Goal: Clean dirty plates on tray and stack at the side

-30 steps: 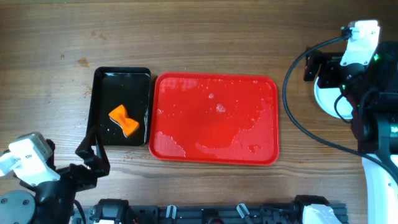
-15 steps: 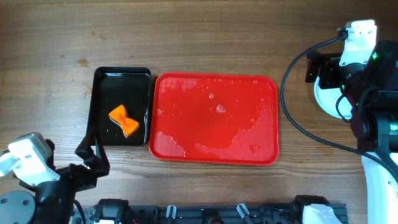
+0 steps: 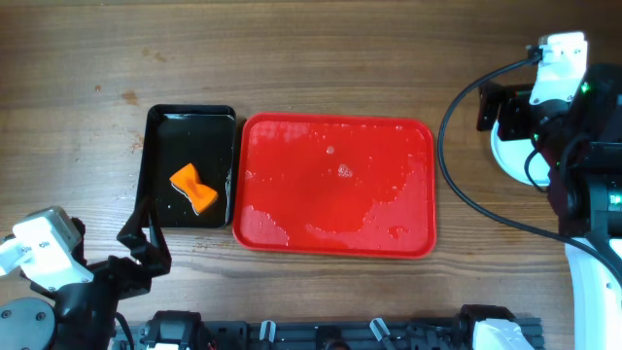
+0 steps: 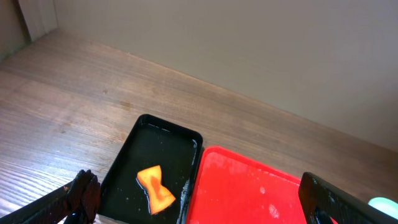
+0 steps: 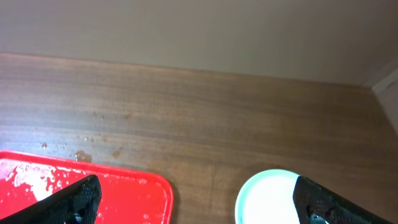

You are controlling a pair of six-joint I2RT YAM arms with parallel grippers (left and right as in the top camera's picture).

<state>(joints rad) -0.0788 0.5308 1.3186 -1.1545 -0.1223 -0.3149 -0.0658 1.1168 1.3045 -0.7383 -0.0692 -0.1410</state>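
Hardly a twitch this last second: large flat red plastic tray (image 3: 335,185) lies bare, pale round plates (image 5: 267,198) apparently stacked right of it, left gripper (image 4: 199,193) and right gripper (image 5: 196,190) splayed, empty. Looks finished.

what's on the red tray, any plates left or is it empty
Empty of plates: the red tray holds only water droplets. A pale plate sits off it, to its right.

Fingers spread wide on the left end effector (image 3: 144,245) and right end effector (image 3: 498,110).
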